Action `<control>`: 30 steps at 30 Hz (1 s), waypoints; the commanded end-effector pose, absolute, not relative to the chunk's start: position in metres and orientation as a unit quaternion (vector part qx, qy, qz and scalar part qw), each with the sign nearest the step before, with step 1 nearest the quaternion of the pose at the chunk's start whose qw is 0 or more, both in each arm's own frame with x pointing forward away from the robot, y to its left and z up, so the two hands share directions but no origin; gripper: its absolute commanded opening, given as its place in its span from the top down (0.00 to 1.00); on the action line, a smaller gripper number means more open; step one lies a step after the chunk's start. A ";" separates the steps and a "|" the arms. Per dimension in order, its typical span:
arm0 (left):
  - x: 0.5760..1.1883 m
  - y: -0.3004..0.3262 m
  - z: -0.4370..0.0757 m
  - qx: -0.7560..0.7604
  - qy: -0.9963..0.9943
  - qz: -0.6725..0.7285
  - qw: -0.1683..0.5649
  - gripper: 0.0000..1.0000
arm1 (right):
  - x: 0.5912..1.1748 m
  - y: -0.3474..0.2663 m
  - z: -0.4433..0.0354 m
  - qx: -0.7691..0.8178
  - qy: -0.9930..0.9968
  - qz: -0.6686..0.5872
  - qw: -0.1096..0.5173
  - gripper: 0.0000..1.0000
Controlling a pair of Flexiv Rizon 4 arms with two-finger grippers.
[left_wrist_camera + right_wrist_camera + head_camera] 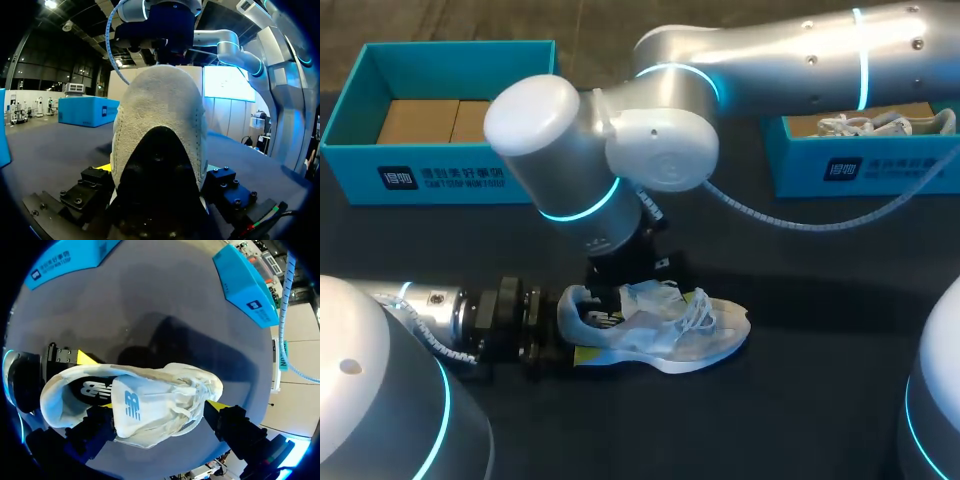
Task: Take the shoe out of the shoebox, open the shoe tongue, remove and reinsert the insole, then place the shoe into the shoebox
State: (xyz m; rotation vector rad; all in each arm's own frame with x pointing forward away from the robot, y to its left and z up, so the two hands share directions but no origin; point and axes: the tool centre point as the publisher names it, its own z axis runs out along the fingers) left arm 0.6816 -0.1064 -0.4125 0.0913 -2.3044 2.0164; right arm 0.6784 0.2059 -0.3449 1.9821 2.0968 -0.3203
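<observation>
A white lace-up shoe (665, 328) lies on its sole on the dark table, toe to the right. My left gripper (570, 335) comes in low from the left and is shut on the shoe's heel (157, 115), one finger (82, 192) on each side. My right arm reaches across from the upper right. Its gripper (635, 275) hangs open just above the shoe (150, 390), with the tongue (131, 407) between its fingers (235, 427). A dark insole (92, 389) shows inside the heel opening.
A teal shoebox (440, 175) with brown cardboard inside stands at the back left. A second teal box (865, 165) at the back right holds another white shoe (880, 125). A cable (790, 222) from my right arm loops over the table.
</observation>
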 end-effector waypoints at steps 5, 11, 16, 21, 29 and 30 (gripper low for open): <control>0.680 -0.107 -0.412 0.031 -0.751 0.658 0.037 1.00 | 0.669 0.198 -0.339 0.863 0.482 -0.039 0.145 0.00; 0.680 -0.107 -0.412 0.031 -0.751 0.658 0.037 1.00 | 0.667 0.189 -0.332 0.874 0.462 -0.027 0.145 0.00; 0.680 -0.107 -0.412 0.031 -0.751 0.658 0.037 1.00 | 0.671 0.187 -0.337 0.877 0.460 -0.020 0.136 0.04; 0.680 -0.107 -0.412 0.031 -0.751 0.658 0.037 1.00 | 0.675 0.186 -0.335 0.881 0.453 -0.021 0.133 0.36; 0.680 -0.107 -0.412 0.031 -0.751 0.658 0.037 1.00 | 0.680 0.190 -0.333 0.881 0.455 -0.015 0.128 0.52; 0.680 -0.107 -0.412 0.031 -0.751 0.658 0.037 1.00 | 0.680 0.191 -0.333 0.882 0.452 -0.018 0.131 0.52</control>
